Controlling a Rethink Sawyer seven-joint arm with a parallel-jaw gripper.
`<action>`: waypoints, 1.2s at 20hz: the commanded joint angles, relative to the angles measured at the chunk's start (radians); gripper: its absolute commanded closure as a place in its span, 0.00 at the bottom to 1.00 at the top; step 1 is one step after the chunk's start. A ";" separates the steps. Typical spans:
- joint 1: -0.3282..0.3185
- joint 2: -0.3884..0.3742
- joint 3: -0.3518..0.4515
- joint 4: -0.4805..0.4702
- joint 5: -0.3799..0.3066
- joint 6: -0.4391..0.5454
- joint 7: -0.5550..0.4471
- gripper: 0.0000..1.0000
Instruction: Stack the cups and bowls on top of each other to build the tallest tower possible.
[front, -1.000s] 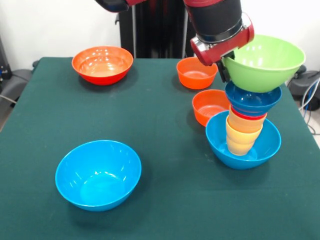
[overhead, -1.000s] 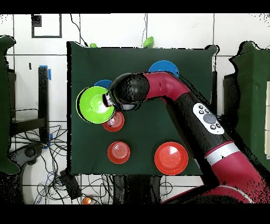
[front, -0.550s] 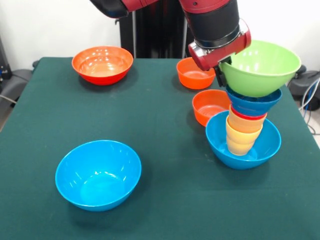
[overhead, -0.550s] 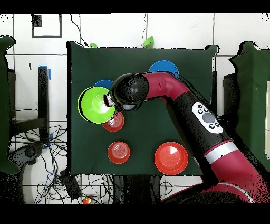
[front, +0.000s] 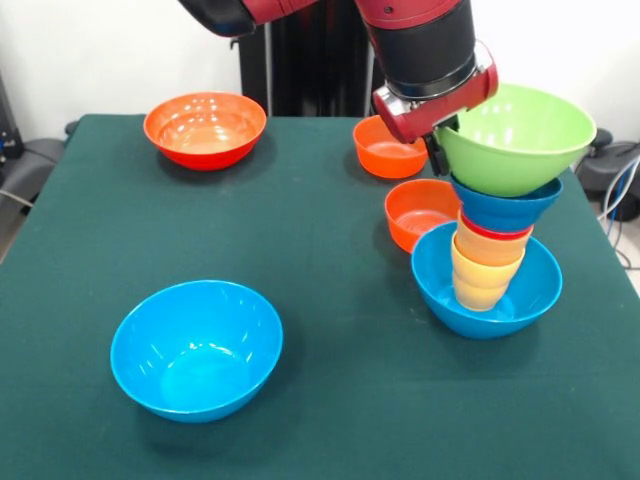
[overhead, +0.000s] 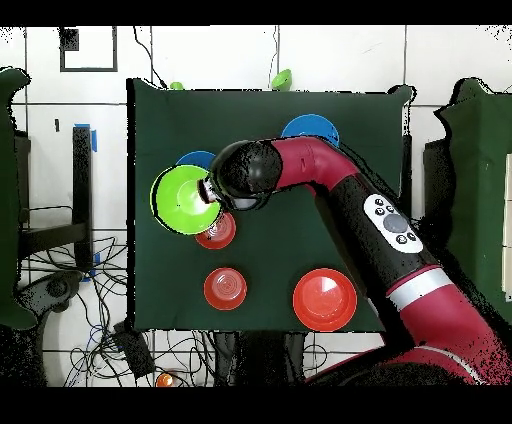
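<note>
I am holding the large glossy green plastic bowl (front: 515, 137) by its rim, my fingers (front: 436, 152) closed on the edge nearest my wrist, so the bowl is hanging tilted just beside them. Its underside is sitting in, or just touching, the small dark blue plastic bowl (front: 505, 207) directly beneath; I cannot tell whether it is fully seated. That dark blue bowl is topping the tower (front: 490, 250), which is leaning a little: under it a thin red rim of the red plastic cup (front: 495, 230) is showing, then the nested yellow-orange plastic cups (front: 484, 270), all standing inside the large light-blue plastic bowl (front: 440, 275) that is serving as the base on the dark green worktop (front: 330, 340).

Just below my fingers, touching or nearly touching the base bowl, a small orange plastic bowl (front: 415, 210) is lying open side up. Beyond my fingers, close to my arm (overhead: 340, 190), another small orange bowl (front: 390, 146) is resting. Well away from my fingers, a large orange plastic bowl (front: 205, 128) is sitting near the far corner, and a second large light-blue bowl (front: 196, 348) is standing alone near the front edge.

From overhead, the green bowl is covering most of the tower.
</note>
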 joint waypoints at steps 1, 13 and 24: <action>0.026 0.030 -0.067 -0.083 -0.063 -0.036 -0.055 1.00; 0.025 0.040 -0.049 -0.096 -0.052 -0.038 -0.069 0.00; 0.019 0.043 -0.043 -0.092 -0.054 -0.057 -0.070 0.00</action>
